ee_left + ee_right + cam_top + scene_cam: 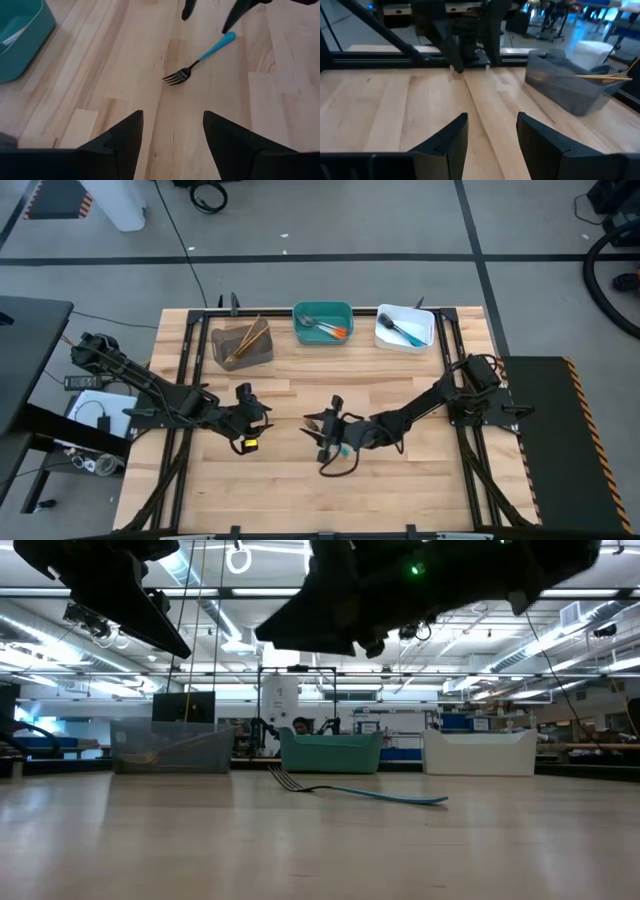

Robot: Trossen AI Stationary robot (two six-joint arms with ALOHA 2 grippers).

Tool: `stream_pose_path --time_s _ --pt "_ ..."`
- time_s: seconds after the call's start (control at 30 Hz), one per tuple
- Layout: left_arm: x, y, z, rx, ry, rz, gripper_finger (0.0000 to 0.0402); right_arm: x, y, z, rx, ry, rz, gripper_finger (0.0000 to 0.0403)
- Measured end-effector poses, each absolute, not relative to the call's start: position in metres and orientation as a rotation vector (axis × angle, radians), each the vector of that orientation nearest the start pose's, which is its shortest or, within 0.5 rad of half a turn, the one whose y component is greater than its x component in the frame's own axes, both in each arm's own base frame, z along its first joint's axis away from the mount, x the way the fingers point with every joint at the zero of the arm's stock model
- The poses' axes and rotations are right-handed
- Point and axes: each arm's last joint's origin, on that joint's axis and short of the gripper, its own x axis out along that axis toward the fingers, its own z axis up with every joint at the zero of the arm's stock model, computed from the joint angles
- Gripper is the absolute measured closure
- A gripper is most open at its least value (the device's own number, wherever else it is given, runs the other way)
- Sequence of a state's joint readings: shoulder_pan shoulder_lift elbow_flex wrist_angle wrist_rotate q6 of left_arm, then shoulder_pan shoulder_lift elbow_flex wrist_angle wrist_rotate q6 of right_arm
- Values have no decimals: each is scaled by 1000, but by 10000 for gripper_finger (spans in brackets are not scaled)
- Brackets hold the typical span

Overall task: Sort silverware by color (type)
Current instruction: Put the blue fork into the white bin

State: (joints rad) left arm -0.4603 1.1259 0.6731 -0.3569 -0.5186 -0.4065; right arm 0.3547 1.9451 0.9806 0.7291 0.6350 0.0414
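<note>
1. Along the surface's (300,480) far edge, 3 bins look loaded: grey bin (241,344) with gold pieces, teal bin (322,323), white bin (404,327).
2. Mid-surface is bare and roomy.
3. Only 1 fork (200,62), blue-handled, lies loose, beneath the right hand (327,427).
4. Both hands released; left hand (250,417) waits near.

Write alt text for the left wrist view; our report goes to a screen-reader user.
A blue-handled fork with a dark head lies alone on the pale wooden table, beyond the open left pincer, whose two dark fingers frame the bottom. A teal bin sits at one edge, and the right pincer's dark fingertips hang near the fork's handle.
</note>
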Motion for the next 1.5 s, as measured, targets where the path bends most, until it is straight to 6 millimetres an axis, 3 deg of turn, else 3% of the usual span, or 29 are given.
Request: stream_pose_path --time_s 0.37,0.77,1.07,1.5 --pt "201 -84 222 -11 680 196 185 362 117 159 -108 73 -308 231" --pt "201 -84 222 -11 680 197 185 360 118 157 -124 90 -365 231" --pt "201 -83 222 -12 681 198 185 366 119 110 -66 115 -375 231" --pt "201 -83 221 -10 684 198 185 361 118 88 52 270 -391 229"
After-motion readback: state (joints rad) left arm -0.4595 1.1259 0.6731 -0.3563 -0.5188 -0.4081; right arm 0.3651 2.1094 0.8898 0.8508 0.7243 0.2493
